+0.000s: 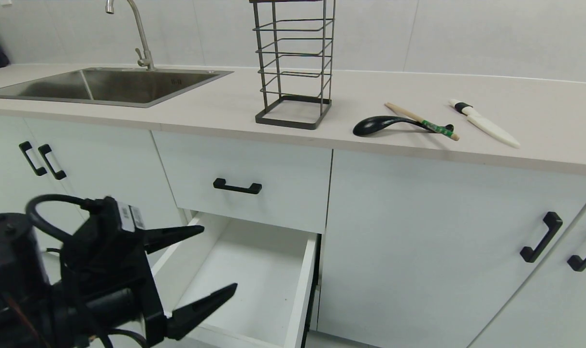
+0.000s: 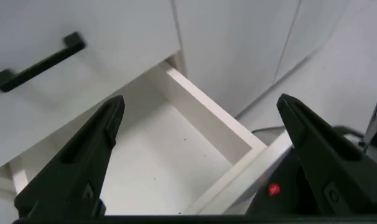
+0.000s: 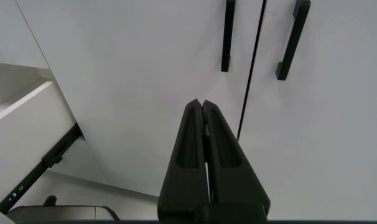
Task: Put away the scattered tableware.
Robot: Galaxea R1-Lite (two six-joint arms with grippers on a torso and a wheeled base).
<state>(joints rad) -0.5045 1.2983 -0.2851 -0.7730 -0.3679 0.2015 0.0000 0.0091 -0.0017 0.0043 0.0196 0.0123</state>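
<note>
Currently the L gripper [image 1: 219, 258] sits low w/ its fingers [image 2: 83, 162] spread wide, nothing held. The wrist is down near the robot. The gripper points fwd, one finger above the other, both tips at the near corner of the pulled-out drawer [image 1: 300, 290]. Just beyond the tips the drawer's white floor is bare and open from above, w/ side walls either side. The closed upper drawer [image 1: 273, 169] sits directly above the open drawer's back part, its black handle [image 1: 237, 186] above the tips.

The R gripper [image 3: 202, 109] has its fingers pressed flat together, empty. It faces the white cabinet doors [image 3: 145, 81], w/ two upright door handles [image 3: 227, 34] beyond the tip and the open drawer's side near it.

Tableware is well apart from the L gripper, up and to its right, on the tabletop [image 1: 539, 111] near the front edge. A black spoon [image 1: 377, 124] lies there, chopsticks [image 1: 421, 121] lie across its handle, and a white knife [image 1: 486, 124] lies just beyond them. A wire rack [image 1: 295, 63] stands above the upper drawer. The sink [image 1: 109, 84] is far up, to the L gripper's left.
</note>
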